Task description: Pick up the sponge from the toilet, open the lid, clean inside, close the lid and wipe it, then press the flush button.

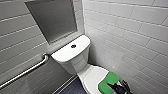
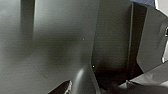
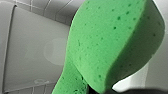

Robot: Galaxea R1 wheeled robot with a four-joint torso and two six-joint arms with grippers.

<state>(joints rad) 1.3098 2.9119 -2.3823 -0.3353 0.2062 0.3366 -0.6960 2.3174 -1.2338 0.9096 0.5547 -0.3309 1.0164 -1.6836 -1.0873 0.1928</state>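
Head view: the right hand (image 1: 117, 87) reaches in over the toilet, and the sponge (image 1: 108, 81) sits just ahead of it, its narrow middle between the dark fingers (image 1: 112, 86). The hand seems to be pinching that part. The sponge lies over the lid (image 1: 91, 75), which is down. The flush button (image 1: 73, 46) is well beyond the hand, on the tank top (image 1: 65, 53). The tiled wall (image 1: 130, 37) is close on the hand's outer side.

Left wrist view: dim grey surfaces close up. I cannot tell whether the left hand (image 2: 97, 87) is spread or pressed together.

Right wrist view: the sponge (image 3: 107, 47) looms directly ahead of the hand, its narrow part nearest.

The risks, as I judge them: the hold is on the middle of a soft body, so the sponge could bend, twist or slip free and slide off the rounded lid. With the wall so near, a swing outward could knock it loose.
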